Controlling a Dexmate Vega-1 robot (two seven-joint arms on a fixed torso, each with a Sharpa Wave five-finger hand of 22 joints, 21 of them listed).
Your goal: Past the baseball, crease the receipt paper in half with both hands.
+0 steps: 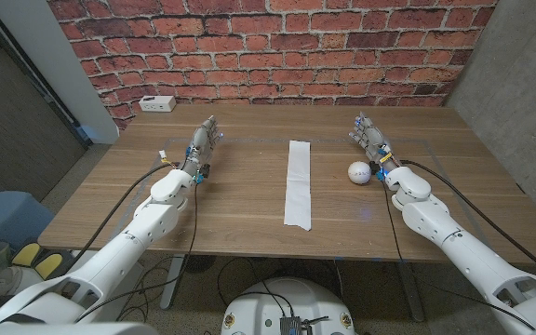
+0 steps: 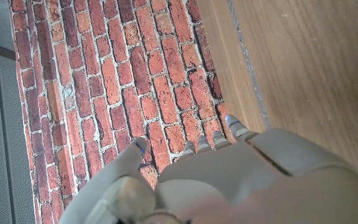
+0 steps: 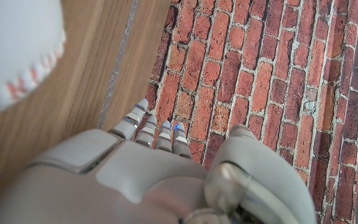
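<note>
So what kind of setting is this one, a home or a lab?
Most likely a lab or test room dressed up: a wooden table against a brick-pattern wall, grey panels beside it, and only a paper strip and baseball laid out.

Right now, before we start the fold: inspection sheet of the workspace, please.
Surface: wooden table, a faint taped outline around most of its top.
Job's things: receipt paper lies as a flat strip at mid-table, unfolded; baseball on the table to its right, close beside the right hand.
Clutter: small white box at the far left edge, by the wall.
Hands: left hand and right hand both held out with fingers extended, holding nothing.
Cables: black cables run along both forearms and hang under the table's front edge.
Surroundings: brick wall behind; grey panels at both sides.
</note>
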